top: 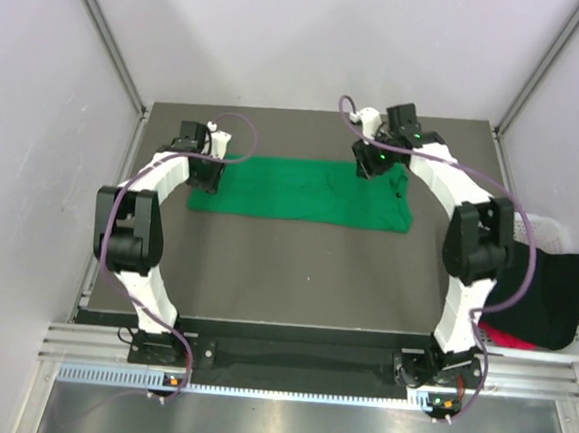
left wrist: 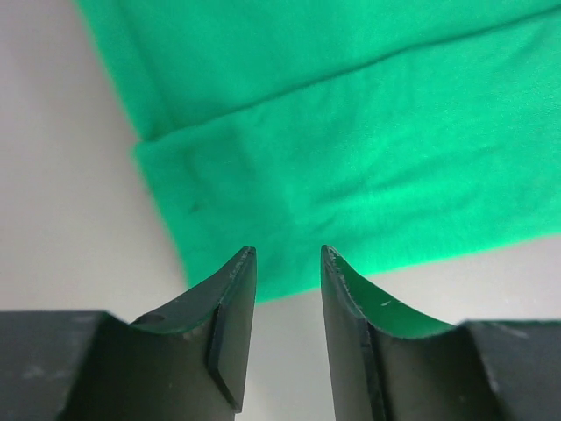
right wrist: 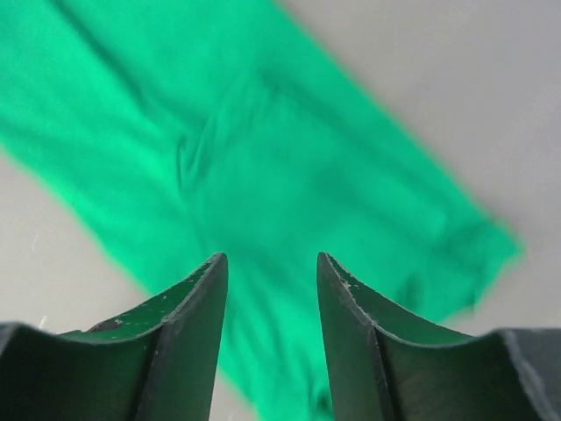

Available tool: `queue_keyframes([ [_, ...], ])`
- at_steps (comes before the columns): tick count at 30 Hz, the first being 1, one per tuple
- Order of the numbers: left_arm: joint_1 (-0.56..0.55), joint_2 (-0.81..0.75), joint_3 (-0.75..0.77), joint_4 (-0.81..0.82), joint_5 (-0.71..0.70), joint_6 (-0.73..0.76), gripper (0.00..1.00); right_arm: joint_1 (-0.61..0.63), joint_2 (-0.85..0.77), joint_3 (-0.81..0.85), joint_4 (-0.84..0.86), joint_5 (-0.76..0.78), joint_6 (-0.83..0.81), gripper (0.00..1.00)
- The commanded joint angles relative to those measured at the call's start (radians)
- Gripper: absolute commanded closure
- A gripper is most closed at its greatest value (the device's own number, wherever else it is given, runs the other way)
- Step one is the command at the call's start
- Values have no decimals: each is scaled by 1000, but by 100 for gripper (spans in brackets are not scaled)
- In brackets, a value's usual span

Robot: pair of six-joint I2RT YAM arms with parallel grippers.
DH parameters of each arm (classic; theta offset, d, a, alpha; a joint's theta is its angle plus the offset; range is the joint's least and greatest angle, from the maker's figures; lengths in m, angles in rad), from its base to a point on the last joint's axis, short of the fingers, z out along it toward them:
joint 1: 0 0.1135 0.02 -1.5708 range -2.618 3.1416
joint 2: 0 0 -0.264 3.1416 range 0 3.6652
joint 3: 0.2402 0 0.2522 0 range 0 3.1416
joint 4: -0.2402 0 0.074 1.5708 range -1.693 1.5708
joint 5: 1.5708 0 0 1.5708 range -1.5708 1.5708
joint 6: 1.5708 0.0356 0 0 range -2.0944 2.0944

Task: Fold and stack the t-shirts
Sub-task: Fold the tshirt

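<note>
A bright green t-shirt [top: 302, 190] lies on the dark table as a long flat band, folded lengthwise. My left gripper [top: 210, 174] hangs over its left end. In the left wrist view this gripper [left wrist: 287, 254] is open and empty, with the green t-shirt's [left wrist: 351, 132] near edge and folded corner just beyond the tips. My right gripper [top: 372, 167] hovers over the band's right part. It is also open [right wrist: 267, 259], holding nothing, with green cloth [right wrist: 263, 158] spread below it. A black t-shirt [top: 549, 292] and a red one [top: 508, 340] lie bunched in the basket.
A white basket [top: 559, 230] stands off the table's right edge, beside the right arm. Grey walls with metal frame posts enclose the table at the back and sides. Bare table surface [top: 295, 272] stretches between the green band and the arm bases.
</note>
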Motion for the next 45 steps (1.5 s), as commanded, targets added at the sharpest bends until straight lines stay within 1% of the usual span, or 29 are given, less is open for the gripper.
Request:
queue_keyframes([
  [1,4,-126,-6,15,10,60,59,-74,-163,-102,-39,-5,-5,53],
  [4,9,-135,-35,9,-6,92,58,-120,-204,-187,-141,-47,-52,53],
  [5,12,-133,-43,12,-6,100,58,-131,-230,-244,-150,-48,-65,53],
  [8,16,-136,-72,15,19,109,58,-155,-269,-338,-164,-27,-111,52],
  [11,18,-135,-94,20,52,127,57,-171,-275,-382,-196,-24,-138,52],
  [14,18,-121,-98,1,68,169,55,-177,-270,-401,-202,-22,-148,51],
  [19,20,-92,-98,-9,68,206,55,-182,-256,-399,-204,-16,-155,51],
  [28,26,-12,-66,1,60,203,55,-200,-200,-412,-166,39,-163,51],
  [34,38,34,-34,-11,62,202,56,-234,-134,-401,-158,41,-166,54],
  [37,38,41,-29,-6,60,207,56,-244,-97,-387,-158,36,-169,65],
  [38,39,45,-29,-8,60,206,56,-246,-91,-383,-167,35,-171,74],
  [41,38,54,-26,-9,59,206,56,-252,-66,-367,-175,47,-175,89],
  [42,39,58,-26,-9,57,204,56,-258,-63,-366,-173,57,-177,96],
  [44,38,60,-28,-11,59,202,56,-261,-59,-360,-167,71,-175,100],
  [45,39,61,-28,-9,59,202,56,-264,-56,-356,-164,80,-175,100],
])
